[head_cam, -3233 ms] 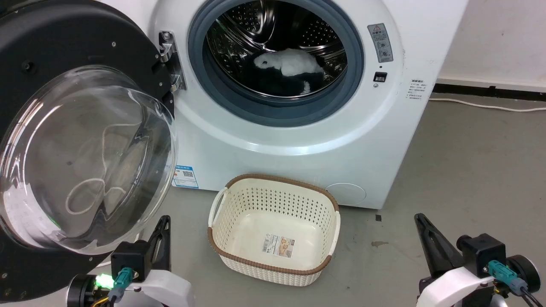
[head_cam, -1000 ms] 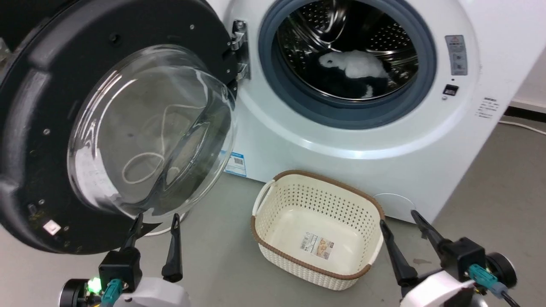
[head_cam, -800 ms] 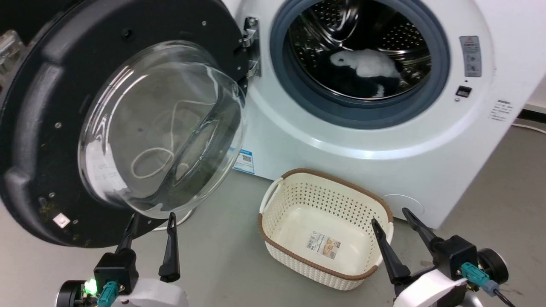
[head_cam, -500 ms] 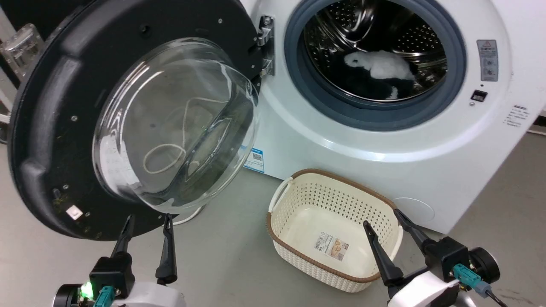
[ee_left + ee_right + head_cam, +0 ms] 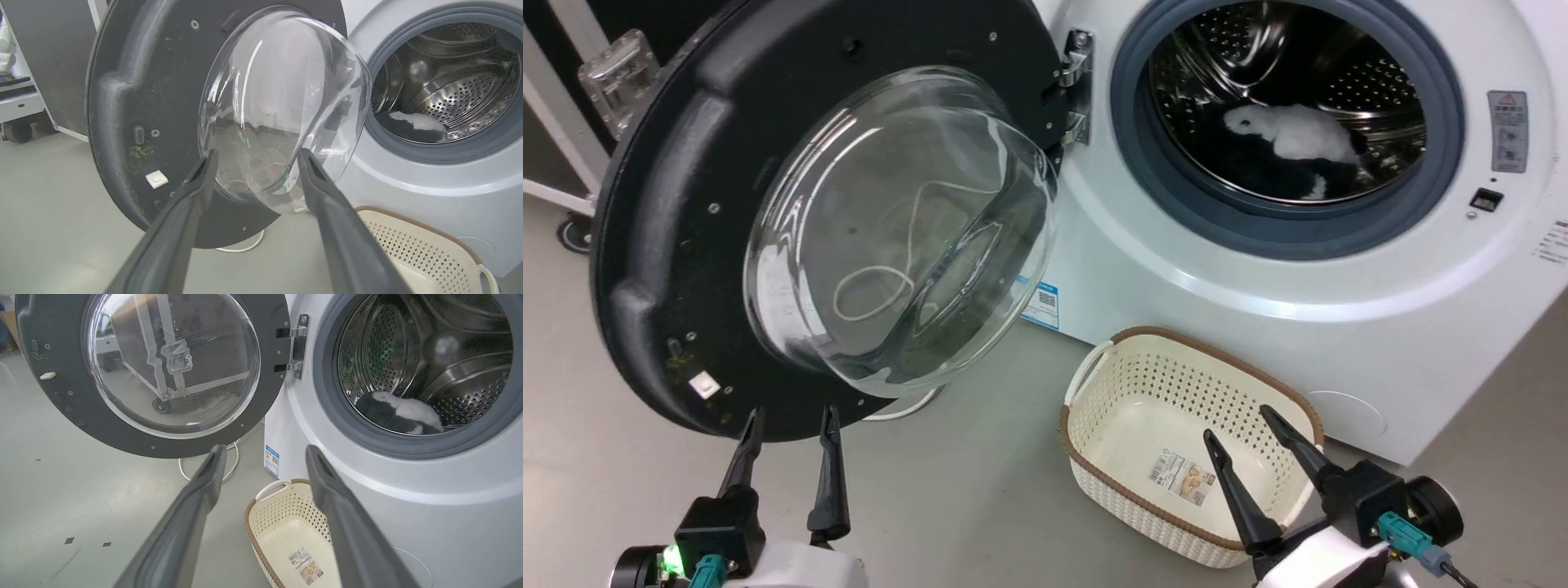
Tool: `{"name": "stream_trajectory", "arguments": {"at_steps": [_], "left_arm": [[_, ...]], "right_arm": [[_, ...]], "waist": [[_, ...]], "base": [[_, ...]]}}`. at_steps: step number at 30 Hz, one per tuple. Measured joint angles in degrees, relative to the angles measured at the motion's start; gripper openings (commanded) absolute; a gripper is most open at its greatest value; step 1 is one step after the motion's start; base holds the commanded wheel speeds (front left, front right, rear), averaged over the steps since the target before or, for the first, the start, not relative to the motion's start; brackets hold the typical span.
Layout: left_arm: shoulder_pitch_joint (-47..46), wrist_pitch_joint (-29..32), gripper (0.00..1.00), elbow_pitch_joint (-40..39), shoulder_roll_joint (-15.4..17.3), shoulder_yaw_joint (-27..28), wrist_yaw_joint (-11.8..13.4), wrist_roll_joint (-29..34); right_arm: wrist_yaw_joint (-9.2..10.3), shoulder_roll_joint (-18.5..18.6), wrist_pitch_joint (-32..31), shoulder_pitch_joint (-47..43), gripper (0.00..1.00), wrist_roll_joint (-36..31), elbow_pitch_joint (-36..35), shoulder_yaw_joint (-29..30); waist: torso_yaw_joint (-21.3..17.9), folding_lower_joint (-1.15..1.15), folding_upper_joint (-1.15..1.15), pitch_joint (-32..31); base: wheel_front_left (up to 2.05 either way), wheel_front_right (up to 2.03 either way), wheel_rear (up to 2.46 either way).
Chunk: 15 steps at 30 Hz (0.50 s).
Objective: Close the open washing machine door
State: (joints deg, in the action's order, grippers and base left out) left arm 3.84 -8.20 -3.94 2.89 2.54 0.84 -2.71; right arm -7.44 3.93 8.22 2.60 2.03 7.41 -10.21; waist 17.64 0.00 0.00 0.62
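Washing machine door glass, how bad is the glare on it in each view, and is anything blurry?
Head view: curved white glare streaks cross the glass of the washing machine door. Left wrist view: bright vertical highlights on it; the fingers of the left tool look soft. Right wrist view: hardly any glare, a wheeled frame behind shows clearly through.

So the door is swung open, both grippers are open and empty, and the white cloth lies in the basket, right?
No. The head view shows the white cloth inside the drum; the basket holds just a label. The rest stands: the washing machine door is swung open, the left gripper and right gripper open and empty.
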Motion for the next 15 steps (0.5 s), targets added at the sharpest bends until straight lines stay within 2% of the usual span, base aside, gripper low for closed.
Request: {"name": "stream_trajectory", "arguments": {"at_steps": [13, 14, 15], "left_arm": [[0.9, -1.6, 0.99, -2.0, 0.0, 0.1, 1.0, 0.0], [0.9, -1.7, 0.55, -2.1, 0.0, 0.1, 1.0, 0.0], [0.9, -1.7, 0.24, -2.2, 0.0, 0.1, 1.0, -0.4]], "right_arm": [[0.0, 0.3, 1.6, 0.3, 1.0, 0.8, 1.6, -1.7], [0.0, 0.3, 1.6, 0.3, 1.0, 0.9, 1.7, -1.8], [0.0, 0.3, 1.7, 0.4, 1.0, 1.0, 1.7, -1.9]], "waist": [[3.2, 0.0, 0.0, 0.3], [3.5, 0.0, 0.0, 0.3], [3.7, 0.0, 0.0, 0.3]], "base": [[0.0, 0.0, 0.0], [0.0, 0.0, 0.0], [0.0, 0.0, 0.0]]}}
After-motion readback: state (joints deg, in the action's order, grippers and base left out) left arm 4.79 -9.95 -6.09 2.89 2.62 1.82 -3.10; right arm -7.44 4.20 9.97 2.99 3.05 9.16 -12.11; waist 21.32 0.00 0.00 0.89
